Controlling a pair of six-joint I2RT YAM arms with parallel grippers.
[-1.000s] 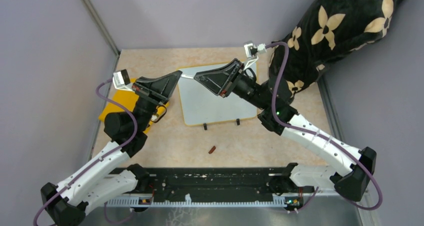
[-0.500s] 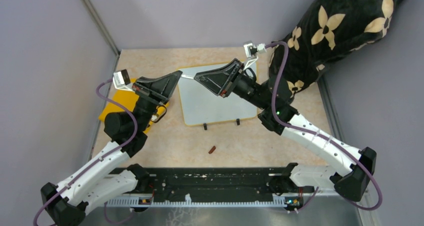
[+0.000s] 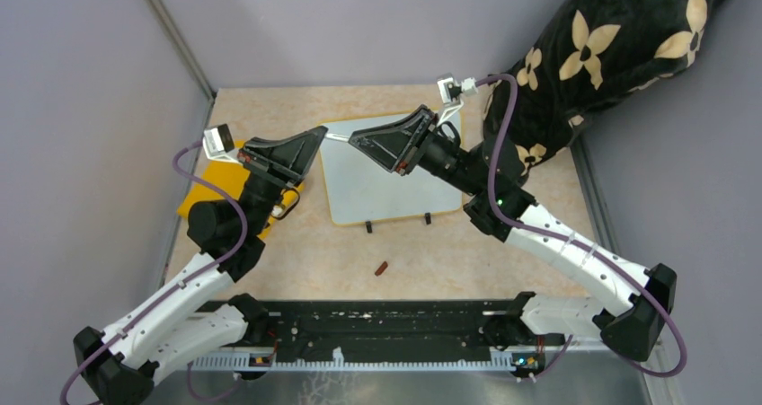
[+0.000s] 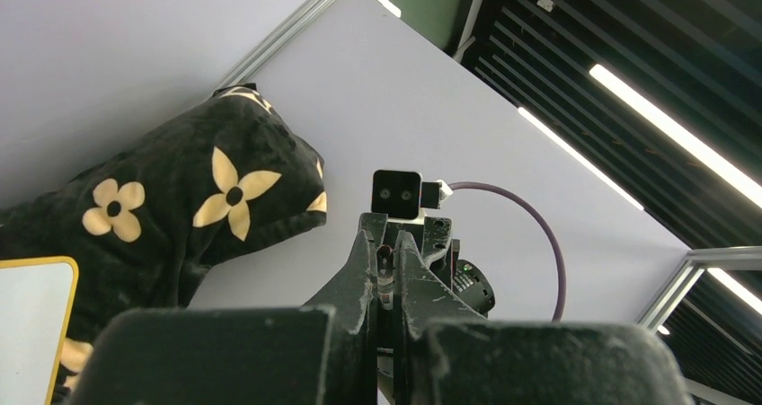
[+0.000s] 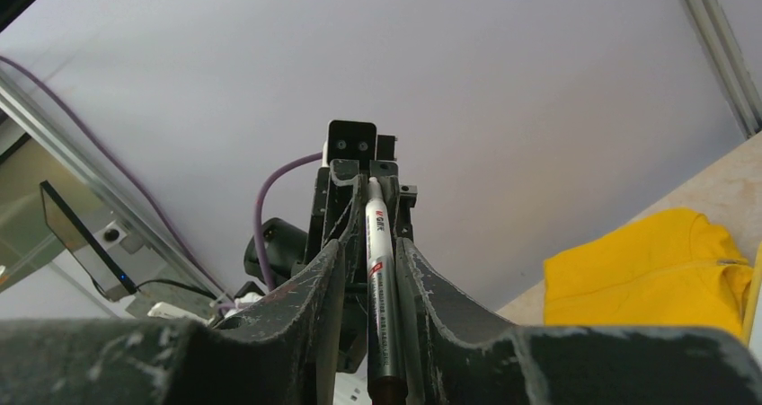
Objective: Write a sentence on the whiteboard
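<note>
Whiteboard (image 3: 386, 194) lies flat at table centre, feet on its 6 o'clock edge. Above its 11 o'clock corner, left gripper (image 3: 322, 136) and right gripper (image 3: 353, 139) face each other along the marker (image 3: 338, 136). Left jaws pinch the marker's end. The marker lies between the right jaws; whether they clamp it cannot be told. Cloth (image 3: 208, 189) lies at the board's 9 o'clock, a brown piece (image 3: 382, 268) at 6 o'clock.

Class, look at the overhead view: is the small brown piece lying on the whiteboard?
No, the small brown piece lies on the table, apart from the whiteboard and nearer the arm bases.
</note>
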